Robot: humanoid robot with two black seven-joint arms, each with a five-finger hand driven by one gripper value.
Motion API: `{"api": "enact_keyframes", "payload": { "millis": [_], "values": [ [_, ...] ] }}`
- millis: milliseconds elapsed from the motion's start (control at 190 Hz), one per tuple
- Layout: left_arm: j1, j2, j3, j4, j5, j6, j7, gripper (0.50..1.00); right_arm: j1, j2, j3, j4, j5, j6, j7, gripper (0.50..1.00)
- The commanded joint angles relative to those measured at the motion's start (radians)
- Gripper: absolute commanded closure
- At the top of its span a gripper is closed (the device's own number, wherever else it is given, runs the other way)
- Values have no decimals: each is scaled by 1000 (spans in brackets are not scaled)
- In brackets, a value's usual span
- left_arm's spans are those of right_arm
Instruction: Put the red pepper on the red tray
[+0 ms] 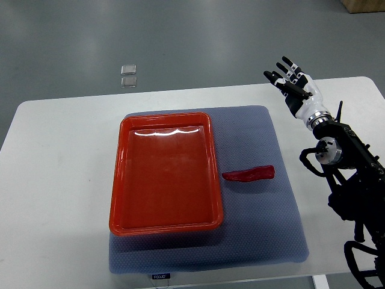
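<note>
Here, your right hand hovers with fingers spread near the table's far right edge; the red pepper lies on the blue mat, just beside the red tray's right rim.

The long, glossy red pepper lies flat on the blue-grey textured mat, just right of the shiny red plastic tray, not touching it. The mat covers the middle of the white surface. Over at the far right, the black-and-white right hand hangs with fingers spread, well apart from the pepper, holding nothing.
</note>
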Motion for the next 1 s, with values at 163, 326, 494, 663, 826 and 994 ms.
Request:
{"api": "enact_keyframes", "payload": {
  "millis": [163,326,494,663,826,994],
  "values": [
    [0,0,0,0,0,0,0,500,8,-28,-3,-1,-4,13,-3,587],
    [0,0,0,0,0,0,0,500,19,-34,-4,-1,-9,11,-3,587],
    [0,0,0,0,0,0,0,500,20,-34,-35,5,-13,13,0,587],
    [0,0,0,0,0,0,0,500,34,-72,-121,11,-15,16,11,589],
    [0,0,0,0,0,0,0,500,104,-206,-304,13,-38,31,32,589],
    [0,0,0,0,0,0,0,500,233,-404,-610,37,-32,42,84,591]
  ]
}}
